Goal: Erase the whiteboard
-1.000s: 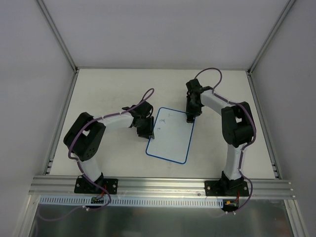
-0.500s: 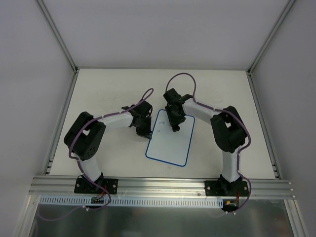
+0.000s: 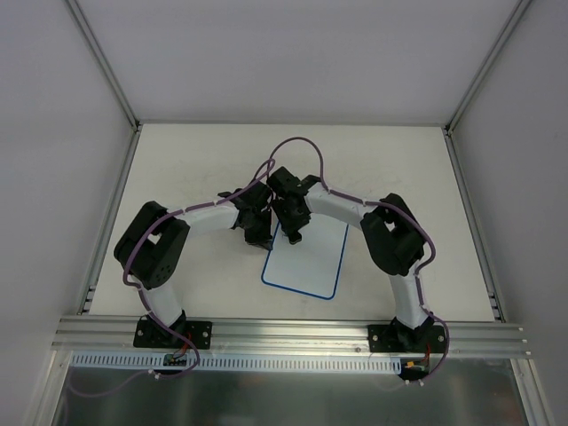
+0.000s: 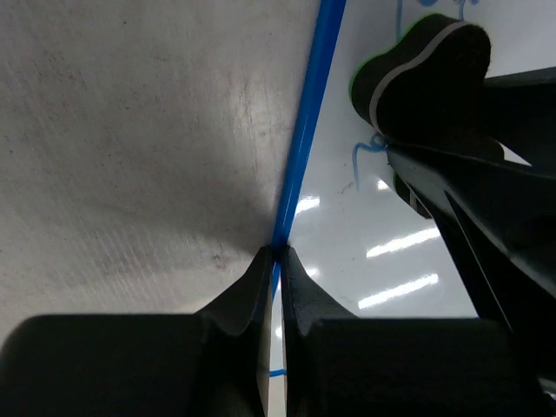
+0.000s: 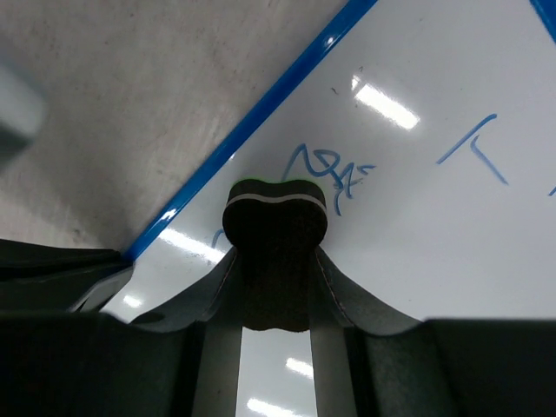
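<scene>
One whiteboard lies flat near the middle of the desk, its long sides tilted slightly. Two grippers meet at its 11 o'clock corner.

The left gripper is pinched nearly closed on the board's thin blue rim, one finger on each side of the edge. From the top it sits at 10 o'clock from the board's centre.

The right gripper is clamped on one eraser, a dark block with a pale band and a green edge. The eraser is tip-down on the white face just inside the rim.

Two blue marks show clearly in the right wrist view. One scribble touches the eraser at its 1 o'clock, and one angled stroke lies apart at 2 o'clock.
</scene>
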Robot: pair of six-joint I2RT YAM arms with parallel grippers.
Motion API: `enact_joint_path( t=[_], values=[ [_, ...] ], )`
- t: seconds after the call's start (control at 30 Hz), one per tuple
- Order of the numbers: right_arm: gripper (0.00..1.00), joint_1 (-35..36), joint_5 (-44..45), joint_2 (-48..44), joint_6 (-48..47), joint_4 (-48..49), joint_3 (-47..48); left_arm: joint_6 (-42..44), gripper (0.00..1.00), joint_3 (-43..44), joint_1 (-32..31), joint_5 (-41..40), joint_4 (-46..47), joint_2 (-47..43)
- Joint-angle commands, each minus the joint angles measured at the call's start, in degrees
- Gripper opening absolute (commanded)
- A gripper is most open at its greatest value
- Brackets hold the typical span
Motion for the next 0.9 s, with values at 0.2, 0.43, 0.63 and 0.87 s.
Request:
enact_joint_path(
  t=[0.2, 0.43, 0.63, 0.87],
  values=[
    [0.0, 5.13, -2.79, 4.64, 1.25, -8.25, 2.17, 2.03, 0.0, -4.69, -0.15, -7.56, -6.34, 5.34],
    [0.0, 5.04, -1.46, 3.67, 3.0, -10.72, 1.29, 1.51, 0.0, -4.78, -0.07, -7.83, -6.34, 5.25],
    [0.0, 1.45, 1.16, 3.32, 7.84, -10.63, -0.73, 1.16, 0.0, -4.95, -0.07, -8.01, -6.34, 5.07],
    [0.0, -11.45, 7.05, 0.42, 11.89, -10.02, -2.84, 0.98, 0.0, -5.48, -0.15, -8.09, -6.34, 4.64]
  ],
)
